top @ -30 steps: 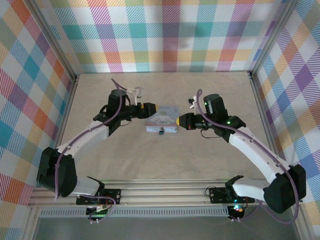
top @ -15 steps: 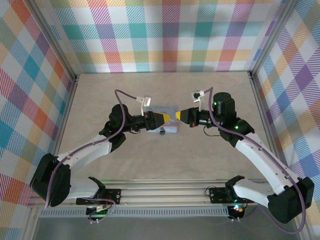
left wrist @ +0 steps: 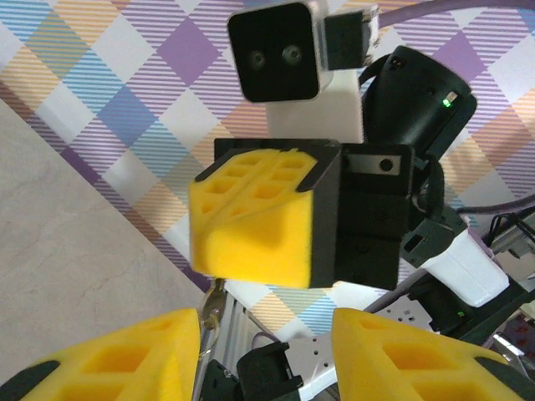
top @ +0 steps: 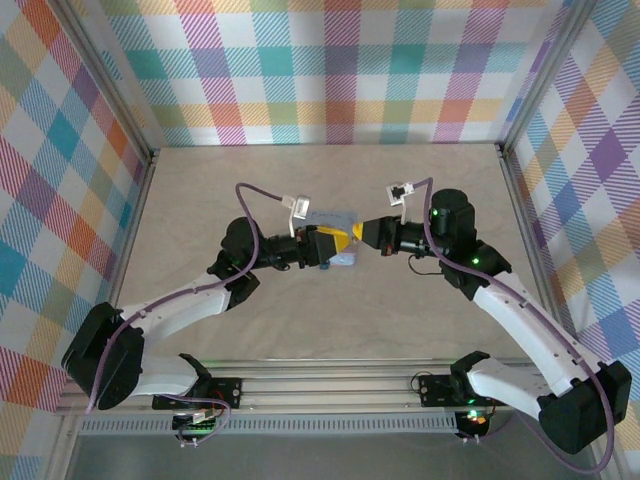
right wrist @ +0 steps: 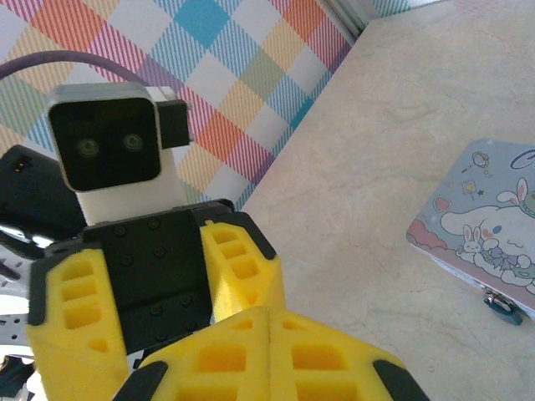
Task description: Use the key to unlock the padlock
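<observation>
Padlock: the small dark bluish padlock sits against the side edge of the tin, low on the counter, seen in the right wrist view.
Tin: the pale blue cartoon-printed tin lies flat on the counter, lid up.
Key: the key is a thin greyish metal sliver sticking out below the right end effector's yellow tips. It is in the air, well clear of the padlock. Its teeth are too small to make out.
Right end effector: the right end effector has its yellow fingers pressed together along one seam and appears to be pinching the key between them.
Left end effector: the left end effector is spread, with a plain gap between its two yellow fingers, and holds nothing. One finger is just beside the key.
Arrangement: from the top camera the two end effectors meet tip to tip above the tin, near the middle of the counter.
Surround: plaid walls close in the counter on three sides.
</observation>
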